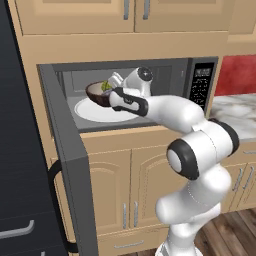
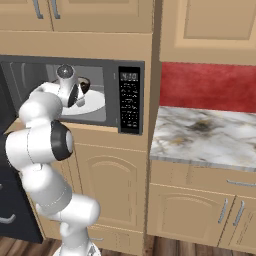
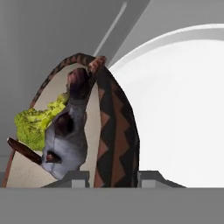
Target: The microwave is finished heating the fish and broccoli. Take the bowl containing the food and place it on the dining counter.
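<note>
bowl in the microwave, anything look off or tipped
The dark brown coconut-shell bowl is tilted, lifted off the white round plate, its rim clamped between the shut jaws. The green broccoli and grey fish lie inside; nothing spilled.

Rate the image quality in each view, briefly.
Left base view: flat even light, bowl sharp inside the microwave. Right base view: the cavity is dim, arm hides most of the bowl. Hand view: extreme close-up, bowl rim looms large, fish blocky.

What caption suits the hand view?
Gripper shut on the bowl rim, fish and broccoli inside.
</note>
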Tool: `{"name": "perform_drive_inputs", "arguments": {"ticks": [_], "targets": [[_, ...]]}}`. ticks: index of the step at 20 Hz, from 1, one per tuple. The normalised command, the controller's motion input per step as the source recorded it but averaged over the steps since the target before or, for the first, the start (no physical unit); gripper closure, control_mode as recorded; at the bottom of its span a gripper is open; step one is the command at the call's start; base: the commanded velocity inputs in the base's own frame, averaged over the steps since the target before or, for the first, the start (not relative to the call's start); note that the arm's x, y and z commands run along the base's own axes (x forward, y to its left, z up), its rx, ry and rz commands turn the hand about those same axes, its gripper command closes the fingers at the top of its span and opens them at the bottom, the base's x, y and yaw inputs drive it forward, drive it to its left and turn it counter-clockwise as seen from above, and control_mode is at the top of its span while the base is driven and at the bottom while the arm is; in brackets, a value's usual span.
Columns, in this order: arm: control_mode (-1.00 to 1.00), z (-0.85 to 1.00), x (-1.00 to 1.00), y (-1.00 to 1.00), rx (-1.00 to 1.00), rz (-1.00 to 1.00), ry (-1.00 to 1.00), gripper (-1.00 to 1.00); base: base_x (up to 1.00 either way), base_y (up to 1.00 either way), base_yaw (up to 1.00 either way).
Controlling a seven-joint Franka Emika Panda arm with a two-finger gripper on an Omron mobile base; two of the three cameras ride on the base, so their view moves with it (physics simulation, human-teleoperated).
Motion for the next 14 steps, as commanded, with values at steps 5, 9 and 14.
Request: {"name": "perform_drive_inputs", "arguments": {"ticks": [5, 9, 14], "targets": [[-1.0, -0.04, -0.24, 0.0, 0.0, 0.0, 0.0, 1.0, 0.0, 0.0, 0.0], [-1.0, 0.0, -0.43, 0.0, 0.0, 0.0, 0.0, 1.0, 0.0, 0.0, 0.0], [-1.0, 0.0, -0.78, -0.08, 0.0, 0.0, -0.11, 1.0, 0.0, 0.0, 0.0]]}}
